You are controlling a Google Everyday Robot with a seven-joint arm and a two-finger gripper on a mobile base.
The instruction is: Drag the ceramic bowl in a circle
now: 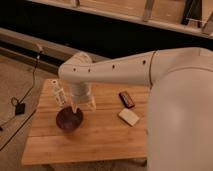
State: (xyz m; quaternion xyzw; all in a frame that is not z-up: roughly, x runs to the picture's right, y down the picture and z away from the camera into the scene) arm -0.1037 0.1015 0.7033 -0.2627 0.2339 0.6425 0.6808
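Observation:
The ceramic bowl [68, 119] is a small dark maroon glossy bowl standing on the left part of the wooden table [105, 137]. My gripper [81, 107] hangs from the white arm straight down at the bowl's far right rim, with both fingers open well above the bowl.
A small white bottle [58, 92] stands just behind and left of the bowl, close to the gripper. A dark bar-shaped packet [126, 99] and a flat pale block [129, 117] lie to the right. My large white arm covers the table's right side. Cables run on the floor at left.

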